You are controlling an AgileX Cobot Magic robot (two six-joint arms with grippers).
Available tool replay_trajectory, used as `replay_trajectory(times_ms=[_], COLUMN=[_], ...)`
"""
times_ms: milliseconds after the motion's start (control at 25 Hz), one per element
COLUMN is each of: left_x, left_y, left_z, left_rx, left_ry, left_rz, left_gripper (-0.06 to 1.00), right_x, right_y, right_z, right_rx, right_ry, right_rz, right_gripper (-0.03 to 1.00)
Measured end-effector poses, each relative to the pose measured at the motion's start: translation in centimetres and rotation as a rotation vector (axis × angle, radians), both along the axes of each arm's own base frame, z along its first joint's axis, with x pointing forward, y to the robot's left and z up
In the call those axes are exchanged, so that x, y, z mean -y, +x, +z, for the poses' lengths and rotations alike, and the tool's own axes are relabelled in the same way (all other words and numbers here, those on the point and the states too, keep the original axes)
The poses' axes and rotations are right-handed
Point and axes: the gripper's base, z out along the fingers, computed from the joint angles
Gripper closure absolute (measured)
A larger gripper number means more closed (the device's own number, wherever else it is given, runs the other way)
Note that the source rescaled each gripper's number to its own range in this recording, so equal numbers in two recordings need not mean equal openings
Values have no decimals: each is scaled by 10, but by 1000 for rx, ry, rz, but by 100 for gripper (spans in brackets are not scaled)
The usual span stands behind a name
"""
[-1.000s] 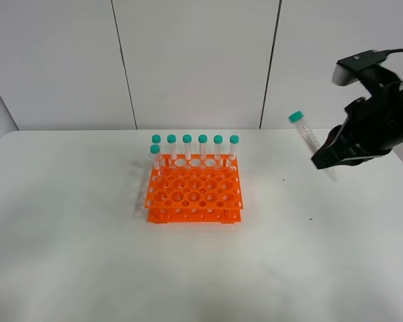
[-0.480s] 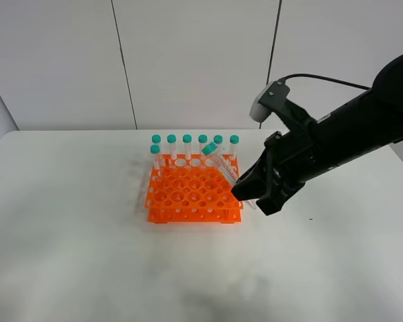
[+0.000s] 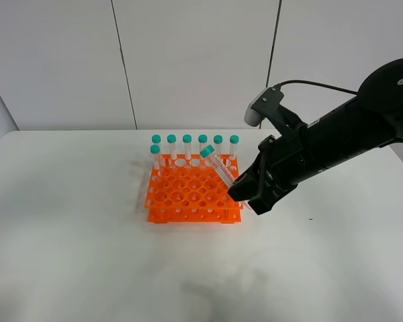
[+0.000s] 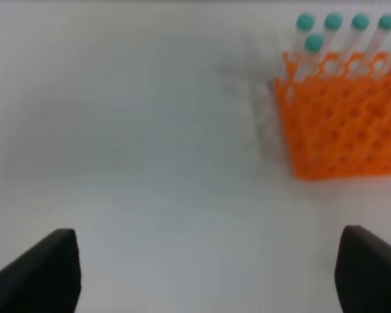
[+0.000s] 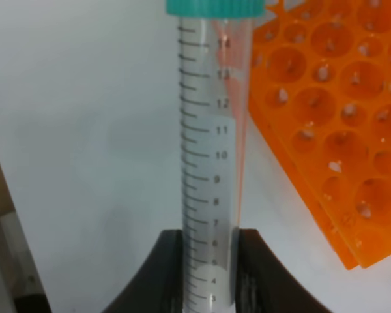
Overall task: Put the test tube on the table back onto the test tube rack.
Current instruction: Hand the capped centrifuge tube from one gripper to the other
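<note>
Right end effector [image 3: 240, 190] clamped on test tube [image 3: 217, 169] at its lower part; tube tilted, teal cap leaning away from the fingers over test tube rack [image 3: 188, 194]; rack on counter [image 3: 67, 255] just beside end effector; left end effector [image 4: 208, 280] spread wide, rack ahead of it, well apart.

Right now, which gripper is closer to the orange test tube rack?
Right. The right gripper holds the test tube tilted at the test tube rack, by its right edge in the high view. The left gripper hangs open, apart from it, with bare table between.
</note>
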Motion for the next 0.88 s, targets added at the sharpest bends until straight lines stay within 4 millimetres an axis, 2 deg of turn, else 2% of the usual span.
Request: replay_trajectory(times_ms=[80,200,320,520,680,880], left_x=[3,9,17,35,44,61], left_y=[23,65,103,156,185,204], left_z=[14,21,14,-8,-25,-41], left_rx=[-8,-11,-52,-134,-162,-192], left_ry=[-42,-108,-168,-295,-386,-445], left_rz=[-15,-57,-128,-284,-370,-450], left_gripper=[-6,-6,-6,-6,-5,-5], right_x=[0,0,-2,-14,-17,-17], right_y=[0,0,0,-8,-9,-7], right_z=[0,0,1,1,2,2], right_rx=[1,-1,-8,0,3,23], right_ry=[0,3,17,27,36,38], right_rz=[-1,-2,-7,45,52,33], right_gripper=[95,95,95,95,95,95])
